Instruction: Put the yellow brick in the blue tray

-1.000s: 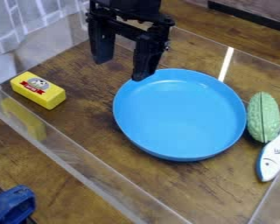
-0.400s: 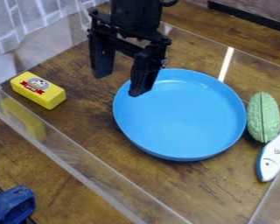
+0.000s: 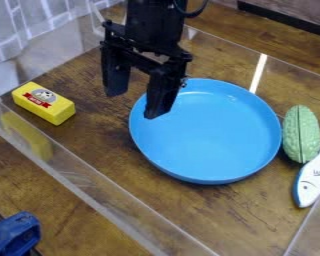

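Note:
The yellow brick [image 3: 41,102], small with a white-and-red label on top, lies on the wooden table at the left. The blue tray [image 3: 216,160], a big round shallow dish, sits in the middle-right with nothing in it. My black gripper [image 3: 137,92] hangs pointing down between the two, over the tray's left rim, fingers spread open with nothing between them. One finger [image 3: 116,72] is over bare wood, the other finger [image 3: 162,92] overlaps the tray's edge. The brick lies well to the left of the gripper.
A green oval object [image 3: 302,133] lies right of the tray, with a white-and-blue item [image 3: 311,178] just below it. A transparent sheet's edge [image 3: 69,170] runs along the front left of the table. Something blue [image 3: 11,236] is at the bottom left corner.
The gripper has come down a little and edged toward the camera. Its fingers stay open. Brick and tray have not moved.

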Motion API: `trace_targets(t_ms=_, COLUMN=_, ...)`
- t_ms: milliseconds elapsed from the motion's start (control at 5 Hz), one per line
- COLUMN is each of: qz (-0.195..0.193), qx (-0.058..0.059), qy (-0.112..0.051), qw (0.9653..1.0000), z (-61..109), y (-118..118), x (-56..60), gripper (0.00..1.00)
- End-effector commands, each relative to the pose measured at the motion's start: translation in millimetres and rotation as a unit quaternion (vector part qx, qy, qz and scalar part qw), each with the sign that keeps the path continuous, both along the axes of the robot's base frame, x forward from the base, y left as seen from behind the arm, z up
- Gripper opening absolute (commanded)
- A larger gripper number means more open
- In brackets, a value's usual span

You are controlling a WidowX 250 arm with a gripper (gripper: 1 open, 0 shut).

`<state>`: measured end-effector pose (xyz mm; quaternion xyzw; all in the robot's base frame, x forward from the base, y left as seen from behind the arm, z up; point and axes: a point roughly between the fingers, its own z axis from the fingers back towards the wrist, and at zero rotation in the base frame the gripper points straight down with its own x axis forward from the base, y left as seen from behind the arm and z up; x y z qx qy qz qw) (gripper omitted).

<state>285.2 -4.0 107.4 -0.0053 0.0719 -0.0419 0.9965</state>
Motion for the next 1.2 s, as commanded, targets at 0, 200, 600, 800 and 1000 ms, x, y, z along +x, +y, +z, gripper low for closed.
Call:
trace_targets(t_ms=0, qz=0.011, qx=-0.002, qy=-0.012, qw=0.9999, z=5.5, y=12.3, x=0.9, gripper=1.00)
trace_targets(t_ms=200, qz=0.005, qx=-0.003, qy=-0.009, qw=0.9999, z=2.5, y=14.9, x=-0.6, gripper=1.00)
trace_targets(t_ms=600, qz=-0.010, qx=-0.005, qy=-0.005, qw=0.9999, z=-1.4, y=22.4, x=-4.0, gripper=1.00)
trace_targets(t_ms=800, qz=-0.019, qx=-0.006, qy=-0.003, qw=0.9998, z=-3.7, y=25.7, x=-5.0, gripper=1.00)
trace_targets(t_ms=1000, qz=-0.025, qx=-0.008, qy=-0.001, qw=0.9997, z=-6.2, y=27.9, x=-5.6, gripper=1.00)
